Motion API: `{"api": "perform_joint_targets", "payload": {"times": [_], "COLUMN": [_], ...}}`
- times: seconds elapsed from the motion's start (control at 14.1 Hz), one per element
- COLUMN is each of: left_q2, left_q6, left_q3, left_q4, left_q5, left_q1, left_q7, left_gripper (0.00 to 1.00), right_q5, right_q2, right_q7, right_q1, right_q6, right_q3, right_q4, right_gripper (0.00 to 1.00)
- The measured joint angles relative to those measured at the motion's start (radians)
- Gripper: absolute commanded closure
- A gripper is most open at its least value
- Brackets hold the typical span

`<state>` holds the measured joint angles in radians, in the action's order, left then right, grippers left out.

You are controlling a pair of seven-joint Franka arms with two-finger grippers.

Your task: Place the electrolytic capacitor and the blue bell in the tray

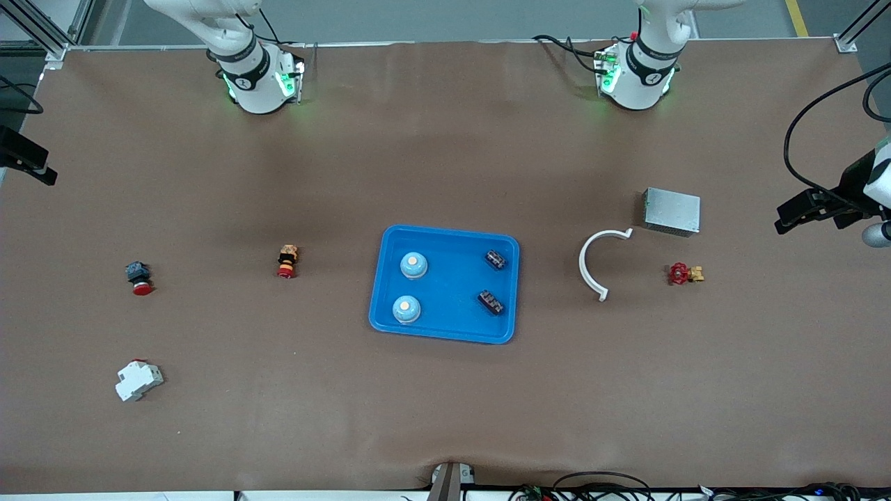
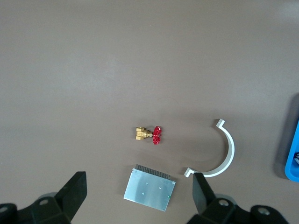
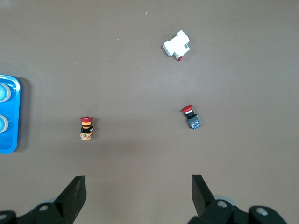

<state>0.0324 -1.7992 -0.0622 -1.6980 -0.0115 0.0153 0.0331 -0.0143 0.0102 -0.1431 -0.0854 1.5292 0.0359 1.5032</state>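
Both bells (image 1: 413,265) and both capacitors (image 1: 495,259) are sitting in the tray (image 1: 445,336) at mid-tabletop, so by the look of it the job is done. The bells lie at the tray's right-arm end, one nearer the front camera (image 1: 406,309) than the other; the capacitors lie at its left-arm end, the second one (image 1: 491,302) likewise nearer the camera.

Both arms wait, pulled back and high. The left hand (image 2: 139,196) hangs fingers spread wide and empty over a grey box (image 2: 149,188), with a brass valve (image 2: 148,134) and a white curved clip (image 2: 219,151) close by. The right hand (image 3: 138,198) is just as wide and empty, over bare tabletop near an orange push-button (image 3: 86,128), a red-capped button (image 3: 191,117) and a white breaker (image 3: 177,45).

If anything needed re-seating: the bells look like smooth, hard domes, likely light but slippery. I'd pinch low across the base, not the rounded top. The capacitors are small, stiff and light; grip across the short dark body, gently, since any leads would bend easily.
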Motion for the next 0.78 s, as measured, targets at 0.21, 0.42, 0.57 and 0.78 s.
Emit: {"api": "perform_joint_targets", "payload": {"times": [0.21,0.42,0.57,0.78], "left_q2": [-0.004,-0.023,-0.044,-0.071], "left_q6": [0.011,0.051,0.079,0.092], "left_q3": [-0.001,-0.002,-0.002,-0.001], "left_q4": [0.003,0.016,0.018,0.020], "left_q5": [0.000,0.000,0.000,0.000], "left_q1": [-0.004,-0.007,-0.007,-0.007], "left_q7": [0.000,0.000,-0.001,-0.001], "left_gripper": [0.00,0.00,0.00,0.00], "right_q5": [0.000,0.000,0.000,0.006], "right_q2": [-0.002,-0.002,-0.002,-0.003], "right_q7": [0.003,0.013,0.016,0.026], "right_q1": [0.000,0.000,0.000,0.000], "right_q6": [0.000,0.000,0.000,0.000], "right_q3": [0.000,0.000,0.000,0.000], "right_q4": [0.000,0.000,0.000,0.000], "right_gripper": [0.00,0.00,0.00,0.00]}}
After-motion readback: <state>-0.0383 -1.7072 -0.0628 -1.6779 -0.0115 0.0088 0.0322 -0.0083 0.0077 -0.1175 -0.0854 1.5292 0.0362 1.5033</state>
